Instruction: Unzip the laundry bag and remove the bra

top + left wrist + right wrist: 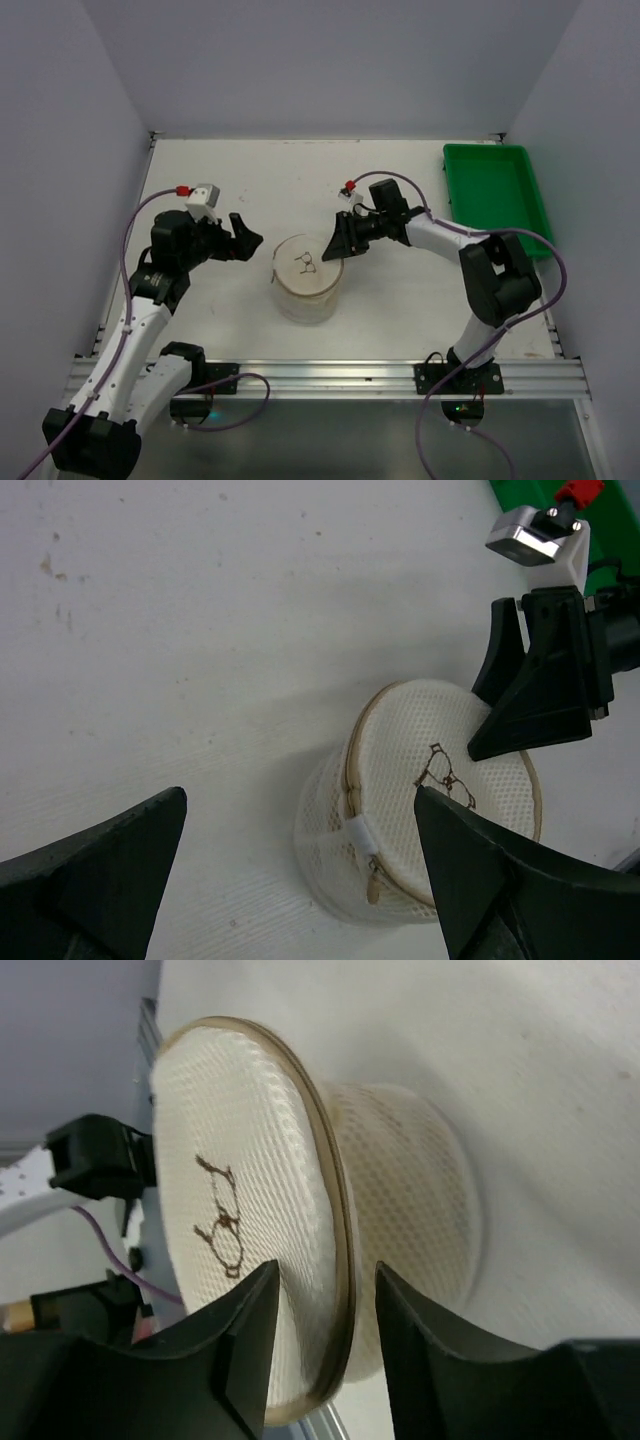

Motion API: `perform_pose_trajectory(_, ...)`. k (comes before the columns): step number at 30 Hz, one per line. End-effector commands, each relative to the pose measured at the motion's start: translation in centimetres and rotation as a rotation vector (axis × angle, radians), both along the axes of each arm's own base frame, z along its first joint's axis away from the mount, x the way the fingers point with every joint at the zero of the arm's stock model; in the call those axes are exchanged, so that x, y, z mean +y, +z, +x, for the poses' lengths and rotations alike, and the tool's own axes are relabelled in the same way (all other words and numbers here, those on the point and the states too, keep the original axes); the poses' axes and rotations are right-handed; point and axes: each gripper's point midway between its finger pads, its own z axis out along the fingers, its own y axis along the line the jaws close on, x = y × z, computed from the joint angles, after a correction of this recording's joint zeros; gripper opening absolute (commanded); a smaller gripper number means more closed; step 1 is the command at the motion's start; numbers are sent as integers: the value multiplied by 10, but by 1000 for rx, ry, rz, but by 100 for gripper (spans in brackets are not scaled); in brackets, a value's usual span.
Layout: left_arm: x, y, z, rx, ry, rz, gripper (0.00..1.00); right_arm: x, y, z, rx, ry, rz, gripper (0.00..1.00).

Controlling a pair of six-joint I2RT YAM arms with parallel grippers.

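The cream-white round mesh laundry bag (307, 278) stands on the table between my two arms, its flat face with the dark bra symbol (304, 262) up. Its zip looks closed; the tan zipper pull (374, 888) hangs below a white tab (358, 830) on the left side. My left gripper (246, 240) is open wide and empty, just left of the bag (440, 780). My right gripper (333, 247) is open with its jaws either side of the bag's stiff rim (343, 1260), one fingertip (255, 1300) over the top face. The bra is hidden.
A green plastic tray (490, 190) lies at the back right of the white table. Grey walls enclose the table on three sides. A metal rail (330, 375) runs along the near edge by the arm bases.
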Motion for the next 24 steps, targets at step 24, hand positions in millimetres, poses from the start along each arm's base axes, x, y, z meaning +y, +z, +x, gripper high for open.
perform_pose_trajectory(24, -107, -56, 2, 301, -374, -103, 77, -36, 14, -120, -135, -273, -130, 80)
